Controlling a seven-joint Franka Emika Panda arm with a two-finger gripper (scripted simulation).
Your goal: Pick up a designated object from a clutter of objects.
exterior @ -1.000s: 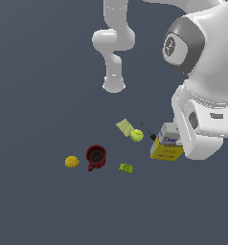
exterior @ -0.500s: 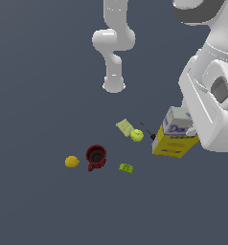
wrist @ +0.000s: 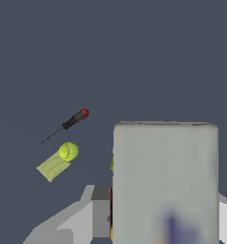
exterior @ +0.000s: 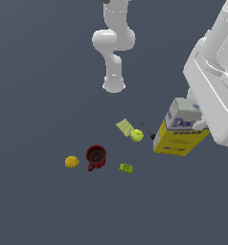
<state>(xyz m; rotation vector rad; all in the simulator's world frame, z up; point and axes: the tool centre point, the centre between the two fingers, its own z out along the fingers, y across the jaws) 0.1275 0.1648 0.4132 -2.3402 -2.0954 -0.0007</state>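
The gripper (exterior: 195,125) clasped the tilted rectangular yellow carton (exterior: 179,129), at three o'clock of the lime-green ball (exterior: 137,135).

Glossy white rounded arm (exterior: 112,45); grey claw (wrist: 94,217) housing.

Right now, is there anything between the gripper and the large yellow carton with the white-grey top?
Nothing visible. The yellow carton with the white-grey top sits directly against the gripper, filling the lower right of the wrist view. The lime-green ball and thin black tool lie apart from it.
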